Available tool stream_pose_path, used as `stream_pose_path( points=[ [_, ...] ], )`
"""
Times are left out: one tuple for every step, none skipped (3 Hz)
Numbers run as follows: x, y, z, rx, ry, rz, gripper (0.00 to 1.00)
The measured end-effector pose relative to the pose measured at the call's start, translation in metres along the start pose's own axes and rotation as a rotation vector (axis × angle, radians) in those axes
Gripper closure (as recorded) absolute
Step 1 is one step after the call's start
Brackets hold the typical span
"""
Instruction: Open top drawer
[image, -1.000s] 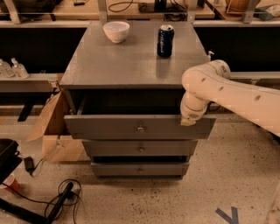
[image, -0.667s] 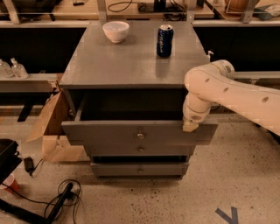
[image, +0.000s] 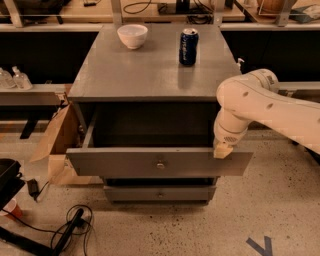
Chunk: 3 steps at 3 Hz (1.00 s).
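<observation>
Care with the pull direction matters most now: the wide grey wooden top drawer with its small round brass knob stands well out of the grey cabinet. The cream-coloured gripper rests at the upper edge of the drawer front, far to the right of the knob; whether it is open or closed, I cannot tell. Such an off-centre pull may twist the drawer, so I would draw straight and slowly, and stop before the box comes out fully.
</observation>
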<state>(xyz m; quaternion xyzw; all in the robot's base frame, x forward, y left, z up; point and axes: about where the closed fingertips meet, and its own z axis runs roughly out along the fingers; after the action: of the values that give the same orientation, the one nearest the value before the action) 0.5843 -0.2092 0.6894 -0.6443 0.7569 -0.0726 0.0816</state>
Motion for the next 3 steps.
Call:
stream_pose_path(
  points=[
    [0.008,0.030,-0.021,-0.024,-0.001,0.003,1.00],
    [0.019,0.085,-0.056,-0.069,-0.021,0.011,0.97],
    [0.017,0.076,-0.057,-0.049,-0.021,0.018,0.73]
  ],
)
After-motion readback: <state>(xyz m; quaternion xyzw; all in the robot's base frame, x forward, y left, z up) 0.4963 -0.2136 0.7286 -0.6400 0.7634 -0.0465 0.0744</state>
